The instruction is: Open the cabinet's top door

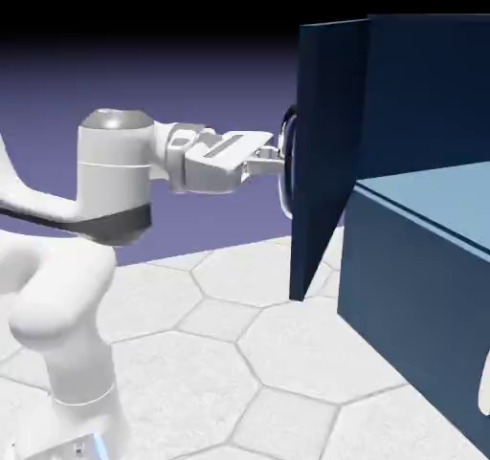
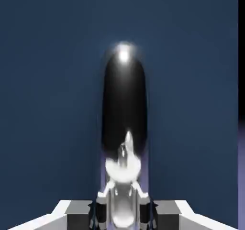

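the cabinet [image 1: 421,286] stands on the floor [image 1: 239,353] at the exterior view's right, and its top door [image 1: 325,152] is a stiff, flat navy panel already swung well out from the body, edge-on to the camera, with the pale blue inside [image 1: 431,200] showing behind it. a panel like this looks rigid and fairly light, and it should turn on its hinge rather than flex, so it is best led along an arc instead of being dragged straight. the only sensible place to take hold is the small curved metal handle [image 1: 286,166] on its face; that polished bar looks slick, so a grip could slide along it. the claw [image 1: 278,160] reaches in level from the left and is pressed tight together on the handle, pinching it. in the hand view the shiny bar [image 2: 124,109] runs up from between the fingertips [image 2: 103,195], with the door's blue face filling the rest.
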